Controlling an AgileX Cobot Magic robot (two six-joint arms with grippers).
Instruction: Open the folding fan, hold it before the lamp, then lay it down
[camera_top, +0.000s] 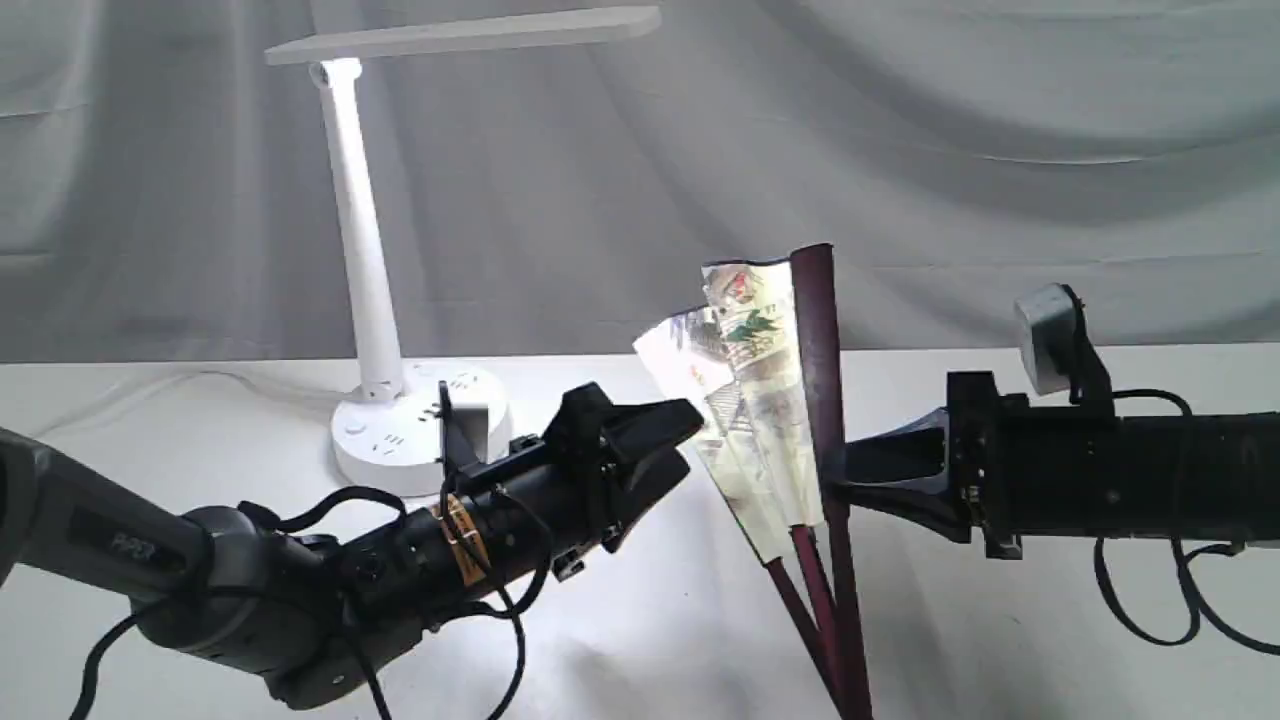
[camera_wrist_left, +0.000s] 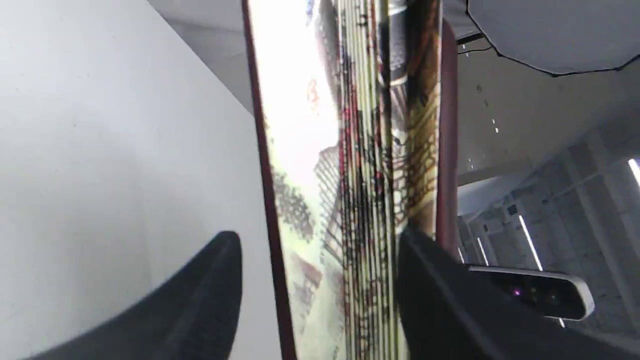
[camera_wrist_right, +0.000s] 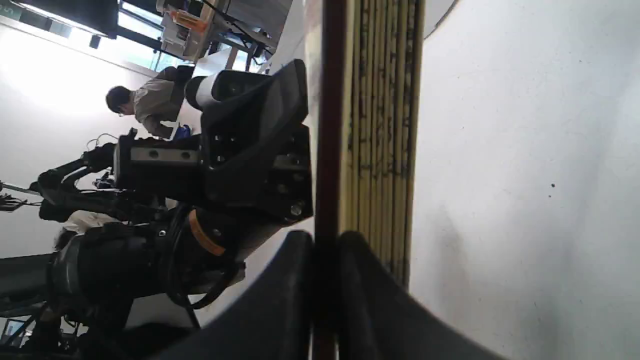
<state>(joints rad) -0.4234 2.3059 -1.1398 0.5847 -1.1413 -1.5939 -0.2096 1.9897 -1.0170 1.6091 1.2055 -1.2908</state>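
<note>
**Fan barely open, not yet shown to the lamp**

The fan (camera_top: 760, 400) stands upright right of centre, nearer than the lamp (camera_top: 360, 250) and well to its right. The right gripper (camera_top: 835, 478) is clamped on the fan's right guard. A few pleats spread to the left; the rest lie stacked against that guard. The left gripper (camera_top: 690, 440) is about half open, with the loose leaf between its jaws. Opening looks only just begun; showing the fan and laying it down are left. The pivot is cut off at the near edge, and whether the left fingers (camera_wrist_left: 210, 290) touch the leaf cannot be told.
</note>
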